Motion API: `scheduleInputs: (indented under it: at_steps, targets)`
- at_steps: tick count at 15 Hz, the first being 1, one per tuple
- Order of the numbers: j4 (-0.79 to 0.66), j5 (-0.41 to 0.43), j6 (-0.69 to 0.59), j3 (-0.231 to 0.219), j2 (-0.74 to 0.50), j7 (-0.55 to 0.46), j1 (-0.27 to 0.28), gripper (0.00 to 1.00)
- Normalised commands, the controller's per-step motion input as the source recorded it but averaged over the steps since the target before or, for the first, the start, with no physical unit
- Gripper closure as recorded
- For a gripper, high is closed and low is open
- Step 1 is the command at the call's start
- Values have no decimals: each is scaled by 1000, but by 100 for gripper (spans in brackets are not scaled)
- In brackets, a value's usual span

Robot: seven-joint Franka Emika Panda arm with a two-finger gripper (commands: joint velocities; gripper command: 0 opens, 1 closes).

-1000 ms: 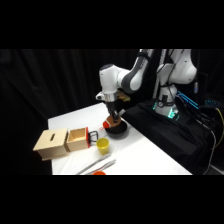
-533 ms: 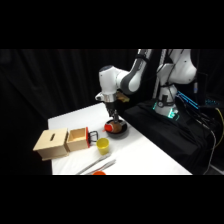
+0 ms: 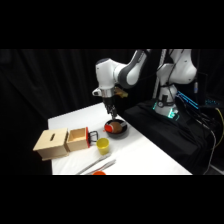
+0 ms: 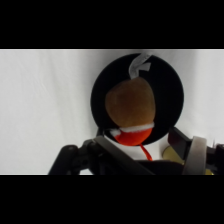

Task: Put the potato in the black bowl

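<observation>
The potato (image 4: 131, 106) lies inside the bowl (image 4: 170, 90), its brown body filling the middle and its orange-red piece (image 4: 132, 135) resting at the rim nearest the wrist camera. It looks like a toy: light, soft and fuzzy, unlikely to roll in the curved bowl. If it needed picking up again, the rounded brown body, taken across its width from above, seems the best hold; the red end looks too narrow.

The gripper (image 3: 111, 111) hangs just above the bowl, holding nothing; its fingers are apart. Judged from this, the placing looks done.

Near the bowl on the table (image 3: 145, 155) stand a yellow cup (image 3: 103, 145) and wooden boxes (image 3: 61, 141).
</observation>
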Motion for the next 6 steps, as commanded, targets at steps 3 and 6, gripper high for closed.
scheduleInputs:
  at_steps: [3, 6]
  targets:
    - [173, -103, -436, -30, -276, -5, 10, 0]
    - [158, -86, -393, -29, -255, -41, 3, 0]
